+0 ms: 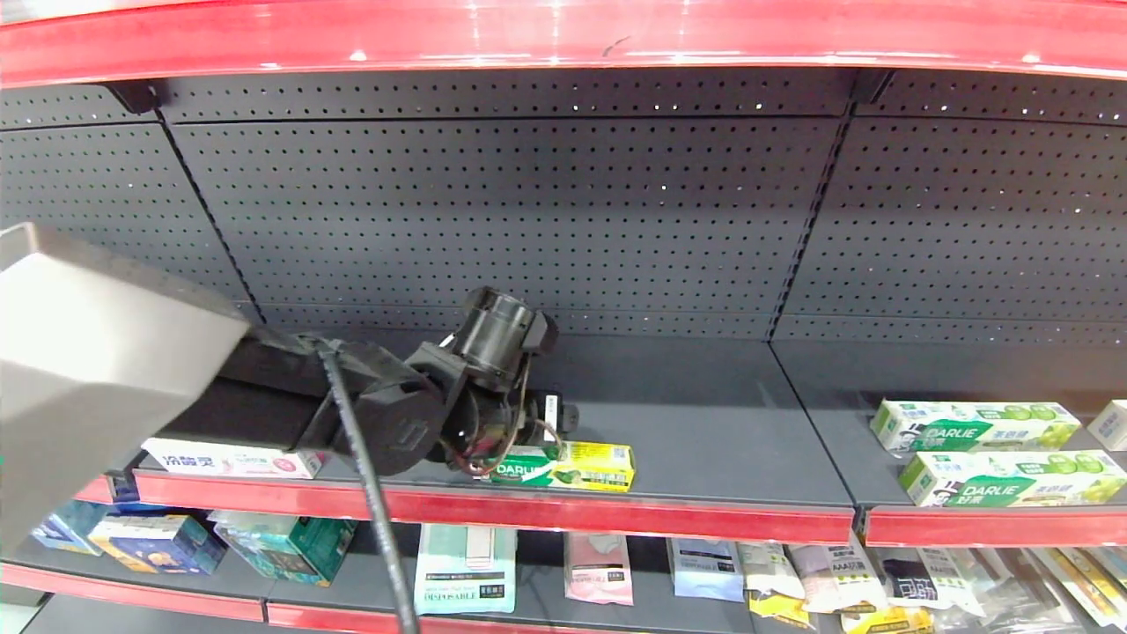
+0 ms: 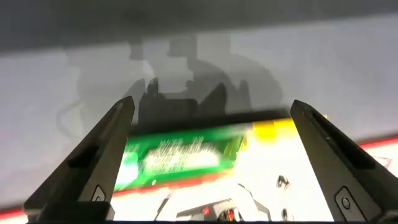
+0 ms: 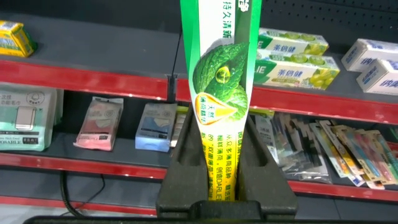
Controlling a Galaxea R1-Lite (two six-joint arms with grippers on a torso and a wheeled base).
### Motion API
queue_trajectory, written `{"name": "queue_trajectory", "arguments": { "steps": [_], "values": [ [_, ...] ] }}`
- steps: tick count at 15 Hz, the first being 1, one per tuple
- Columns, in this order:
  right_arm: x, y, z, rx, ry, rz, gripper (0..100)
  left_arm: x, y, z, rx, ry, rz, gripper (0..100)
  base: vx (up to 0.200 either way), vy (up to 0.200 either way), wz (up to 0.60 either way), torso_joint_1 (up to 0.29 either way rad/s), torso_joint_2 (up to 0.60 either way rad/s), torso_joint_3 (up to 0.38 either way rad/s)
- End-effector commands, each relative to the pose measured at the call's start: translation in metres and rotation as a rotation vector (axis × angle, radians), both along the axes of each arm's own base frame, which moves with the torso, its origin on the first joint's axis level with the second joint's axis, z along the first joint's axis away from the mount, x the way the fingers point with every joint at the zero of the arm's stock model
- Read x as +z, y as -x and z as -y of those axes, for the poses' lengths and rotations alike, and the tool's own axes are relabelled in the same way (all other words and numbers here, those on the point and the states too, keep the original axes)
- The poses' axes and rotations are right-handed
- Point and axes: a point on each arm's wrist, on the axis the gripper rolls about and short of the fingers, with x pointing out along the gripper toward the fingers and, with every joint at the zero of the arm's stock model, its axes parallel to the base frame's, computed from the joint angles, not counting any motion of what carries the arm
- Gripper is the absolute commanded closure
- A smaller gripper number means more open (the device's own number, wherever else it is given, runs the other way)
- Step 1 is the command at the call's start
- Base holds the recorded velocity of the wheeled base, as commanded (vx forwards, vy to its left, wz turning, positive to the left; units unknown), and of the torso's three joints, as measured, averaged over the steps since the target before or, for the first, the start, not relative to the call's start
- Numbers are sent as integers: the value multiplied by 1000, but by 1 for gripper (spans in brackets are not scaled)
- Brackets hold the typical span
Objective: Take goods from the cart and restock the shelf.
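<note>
A green and yellow toothpaste box lies flat near the front edge of the grey shelf. My left gripper hangs right over the box's left end. In the left wrist view its fingers stand wide apart, open, with the toothpaste box lying on the shelf between them. My right gripper is shut on a second green and yellow toothpaste box, held lengthwise out in front of the shelving.
Two matching toothpaste boxes lie on the right shelf section. A white and pink box sits under my left arm. The red price rail runs along the front. Packets and boxes fill the lower shelf.
</note>
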Motion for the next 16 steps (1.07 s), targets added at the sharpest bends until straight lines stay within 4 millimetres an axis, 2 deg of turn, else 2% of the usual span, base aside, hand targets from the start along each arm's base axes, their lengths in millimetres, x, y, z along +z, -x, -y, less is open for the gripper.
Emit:
{"name": "queue_trajectory", "arguments": {
  "steps": [1,2,3,5,7,9,11,14,16],
  "values": [
    [22,-8,1,-10,-6,-41,100,21,38,-40,18,2,1,0,0,0,0,0,0,0],
    [30,-13,1,-4,-9,-69,100,26,51,-54,29,4,2,0,0,0,0,0,0,0],
    [32,-16,2,-1,-11,-84,100,28,58,-60,31,6,4,0,0,0,0,0,0,0],
    [35,-33,3,38,-28,-195,100,34,99,-95,42,9,11,0,0,0,0,0,0,0],
    [36,-41,2,74,-33,-246,100,30,145,-128,37,12,20,0,0,0,0,0,0,0],
    [41,-50,3,99,-26,-285,100,28,179,-152,0,15,69,0,0,0,0,0,0,0],
    [53,-75,0,172,-17,-296,100,29,218,-180,-56,38,164,0,0,0,0,0,0,0],
    [63,-119,1,137,7,-173,100,33,241,-197,-62,47,208,0,0,0,0,0,0,0],
    [66,-123,0,142,13,-205,100,35,250,-204,-74,46,246,0,0,0,0,0,0,0]
  ]
}}
